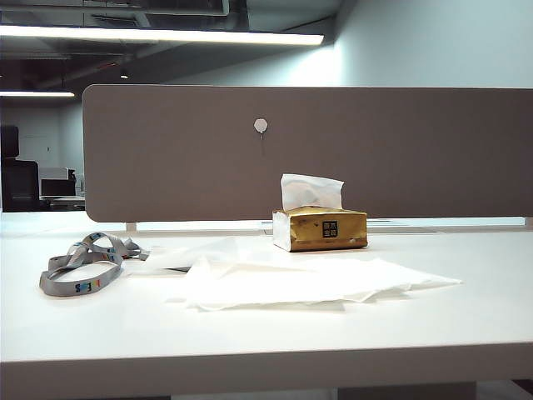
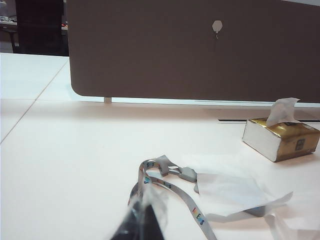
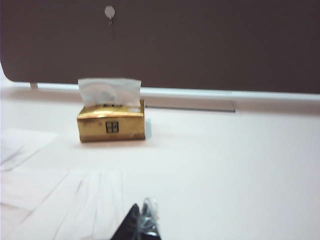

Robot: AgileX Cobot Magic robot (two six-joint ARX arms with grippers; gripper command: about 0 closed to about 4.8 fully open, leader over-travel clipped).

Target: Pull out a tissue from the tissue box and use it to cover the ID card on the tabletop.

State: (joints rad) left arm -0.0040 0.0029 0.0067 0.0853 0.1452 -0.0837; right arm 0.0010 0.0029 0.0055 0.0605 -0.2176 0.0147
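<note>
The golden-brown tissue box (image 1: pixel 321 229) stands on the white tabletop (image 1: pixel 466 317) before the divider, with a white sheet sticking up from its slot. One thin tissue (image 1: pixel 191 254) lies flat beside the grey lanyard (image 1: pixel 83 267). In the left wrist view this tissue (image 2: pixel 227 192) covers the end of the lanyard (image 2: pixel 165 182) past its clip, and the ID card is hidden beneath it. My left gripper (image 2: pixel 142 220) hovers shut near the lanyard, holding nothing. My right gripper (image 3: pixel 142 222) is shut and empty, well short of the tissue box (image 3: pixel 111 125). Neither gripper shows in the exterior view.
A broad pile of overlapping white sheets (image 1: pixel 308 279) spreads across the table in front of the box, and it also reaches the right wrist view (image 3: pixel 60 200). The grey-brown divider panel (image 1: pixel 400 150) closes off the back. The table's front edge (image 1: pixel 250 367) runs near the camera.
</note>
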